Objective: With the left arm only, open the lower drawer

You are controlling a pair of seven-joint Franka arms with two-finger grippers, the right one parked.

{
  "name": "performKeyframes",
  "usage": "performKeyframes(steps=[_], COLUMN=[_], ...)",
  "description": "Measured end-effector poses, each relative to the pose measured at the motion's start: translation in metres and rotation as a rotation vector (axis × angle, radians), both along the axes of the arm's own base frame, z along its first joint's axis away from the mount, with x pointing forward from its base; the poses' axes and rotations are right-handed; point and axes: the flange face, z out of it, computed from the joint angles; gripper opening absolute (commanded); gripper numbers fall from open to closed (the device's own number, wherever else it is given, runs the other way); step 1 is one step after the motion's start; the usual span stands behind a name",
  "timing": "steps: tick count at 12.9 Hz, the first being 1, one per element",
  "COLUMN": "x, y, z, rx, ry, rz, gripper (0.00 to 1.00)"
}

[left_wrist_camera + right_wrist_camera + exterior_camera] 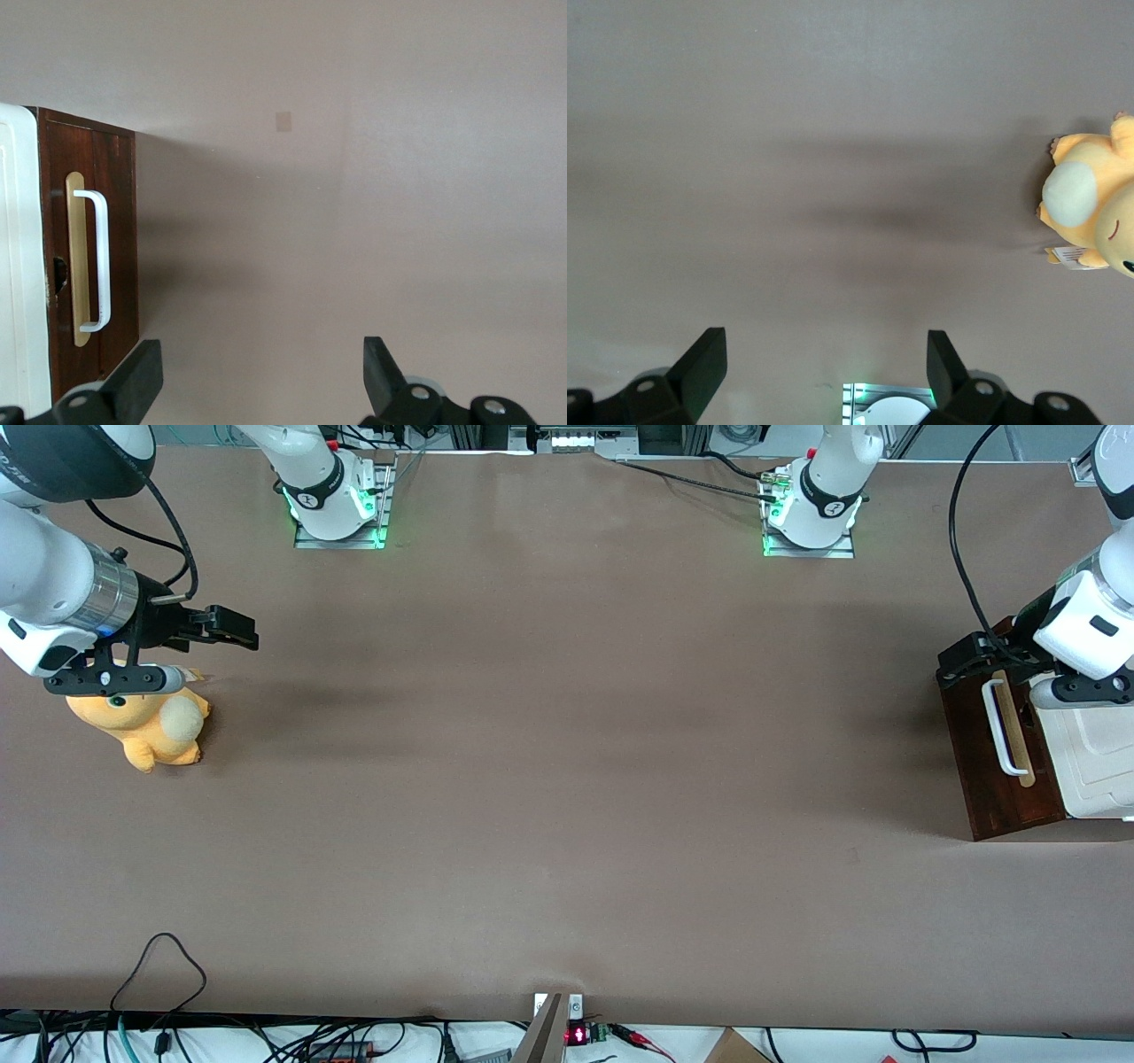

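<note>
A brown table (pixel 567 779) carried a small cabinet at the working arm's end. Its lower drawer (pixel 988 766), dark reddish-brown with a white bar handle (pixel 1001 726) on a pale strip, was closed. The left arm (pixel 1085 615) reached above the cabinet, its gripper (pixel 261 376) hovering just beside the drawer front, jaws wide apart and touching nothing. An orange plush toy (pixel 146 726) lay toward the parked arm's end.

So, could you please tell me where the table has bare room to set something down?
The brown table is bare across its middle, from the orange plush toy at the parked arm's end to the dark reddish-brown wooden lower drawer. It is crowded only at that drawer, where the open black gripper hovers above its white bar handle.
</note>
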Motion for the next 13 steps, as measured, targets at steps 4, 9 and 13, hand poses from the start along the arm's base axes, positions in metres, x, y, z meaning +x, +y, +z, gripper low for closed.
performKeyframes(steps=[4, 9, 13], x=[-0.003, -0.004, -0.003], y=[-0.002, -0.003, -0.013], z=[0.003, 0.005, -0.008], rx=[0.0, 0.001, 0.128], ry=[0.026, 0.035, 0.061], rz=[-0.008, -0.023, -0.032], gripper=[1.0, 1.0, 1.0])
